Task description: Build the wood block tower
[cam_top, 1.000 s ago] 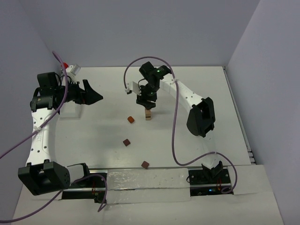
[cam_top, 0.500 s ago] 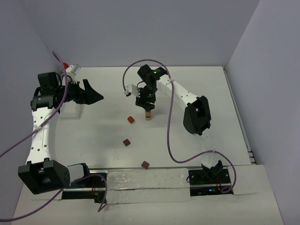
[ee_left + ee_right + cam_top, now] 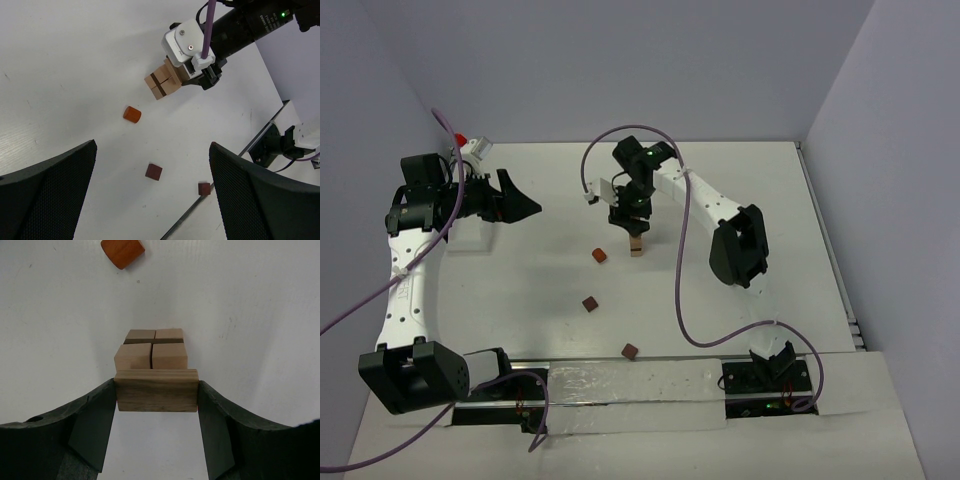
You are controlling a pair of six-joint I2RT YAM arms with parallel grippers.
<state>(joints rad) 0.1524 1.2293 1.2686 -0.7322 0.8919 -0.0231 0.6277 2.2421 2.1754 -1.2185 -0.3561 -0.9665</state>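
The tabletop (image 3: 520,290) is overlooked from high above its near edge. From the left wrist it is viewed slantwise from afar, through the spread left pincer (image 3: 152,147). From the right wrist the tower (image 3: 152,347) is seen close, past the bar (image 3: 156,392) clamped in the right pincer (image 3: 157,385). The tower is shared by all views.

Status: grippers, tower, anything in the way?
Right gripper shut on brown bar over tower. Left gripper open, off left. Three loose blocks, clear of tower.
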